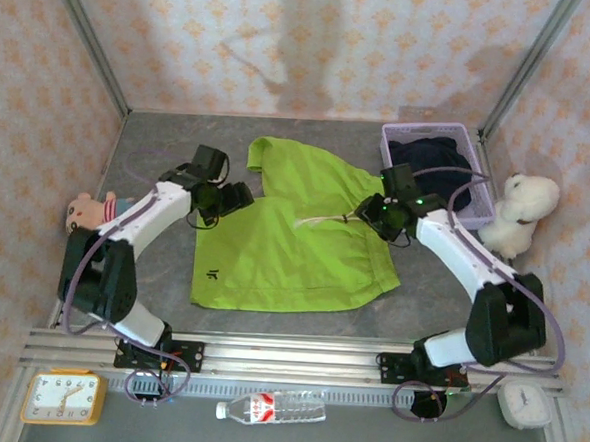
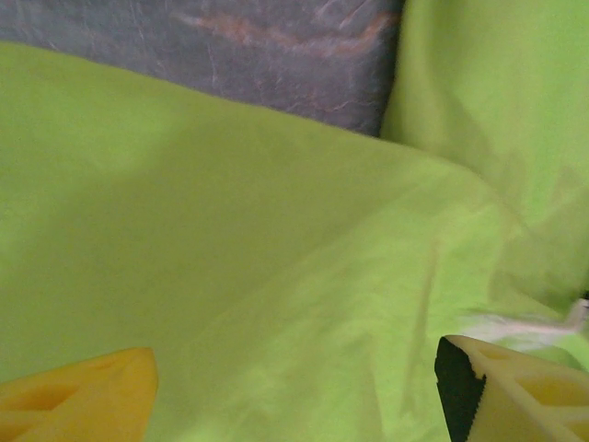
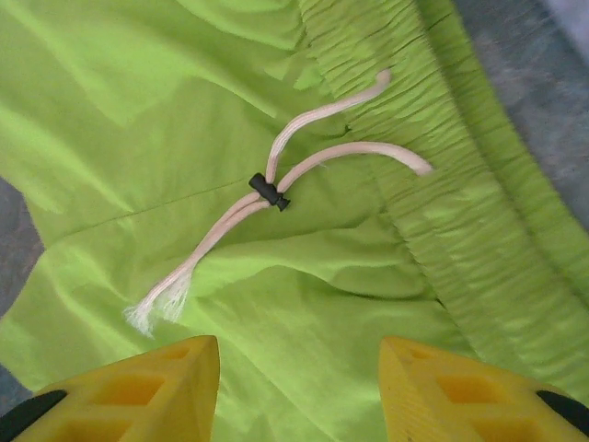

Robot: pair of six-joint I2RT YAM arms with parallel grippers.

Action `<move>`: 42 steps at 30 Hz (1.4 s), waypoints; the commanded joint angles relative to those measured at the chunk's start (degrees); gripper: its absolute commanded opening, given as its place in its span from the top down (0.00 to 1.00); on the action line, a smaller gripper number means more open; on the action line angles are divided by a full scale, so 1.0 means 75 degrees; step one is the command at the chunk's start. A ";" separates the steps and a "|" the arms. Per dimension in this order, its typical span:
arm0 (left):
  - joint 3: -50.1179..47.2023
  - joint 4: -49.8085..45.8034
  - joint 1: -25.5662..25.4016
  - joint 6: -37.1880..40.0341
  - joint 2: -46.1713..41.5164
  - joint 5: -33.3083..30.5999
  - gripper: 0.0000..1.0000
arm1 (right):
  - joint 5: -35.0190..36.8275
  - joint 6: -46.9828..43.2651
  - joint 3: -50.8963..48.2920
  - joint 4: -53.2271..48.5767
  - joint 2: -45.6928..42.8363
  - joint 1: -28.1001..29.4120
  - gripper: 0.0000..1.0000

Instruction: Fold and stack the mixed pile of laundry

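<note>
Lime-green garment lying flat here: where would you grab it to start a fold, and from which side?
Probably the gathered waistband of the lime-green garment, coming from the right, where the open right gripper hovers. That elastic edge is thick and ruched, so it should pinch more easily than the flat cloth, and it borders bare table. Avoid the loose drawstring.

Navy garment (image 1: 426, 152) lies mostly visible inside the basket (image 1: 436, 129), behind the right arm (image 1: 456, 249). Left wrist view is blurred; the fingers (image 2: 83, 398) are cut by its bottom edge. Bottle (image 1: 268, 409) label too small to read.
</note>
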 commanded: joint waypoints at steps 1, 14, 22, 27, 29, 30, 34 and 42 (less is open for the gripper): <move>-0.0086 0.0089 -0.0010 -0.0152 0.0444 -0.0629 0.20 | 0.0171 0.0227 0.0201 0.0534 0.0602 0.0072 0.52; 0.0050 -0.0509 0.0258 0.0145 0.0683 -0.0987 0.28 | 0.0774 -0.0090 0.0174 0.0072 0.1773 0.0055 0.51; 0.2999 -0.0202 0.0785 -0.0573 0.2485 -0.0195 0.47 | 0.0852 -0.0181 0.0354 -0.0229 0.2188 0.0025 0.54; 0.4680 -0.0313 0.0764 -0.0550 0.4187 -0.0153 0.47 | 0.0801 -0.0267 0.0439 -0.0340 0.2297 -0.0042 0.56; 0.5269 -0.0496 0.0759 -0.0414 0.4720 -0.0250 0.49 | 0.0739 -0.0294 0.0476 -0.0368 0.2342 -0.0075 0.57; 0.5558 -0.0606 0.0763 -0.0351 0.4992 -0.0307 0.49 | 0.0696 -0.0295 0.0483 -0.0382 0.2363 -0.0090 0.57; 0.6385 -0.0923 0.0758 -0.0154 0.5765 -0.0509 0.53 | 0.0576 -0.0323 0.0530 -0.0403 0.2433 -0.0134 0.60; 0.7057 -0.0714 0.0716 -0.0133 0.6482 -0.0189 0.64 | 0.0705 -0.0632 0.0502 -0.0824 0.2365 -0.0391 0.70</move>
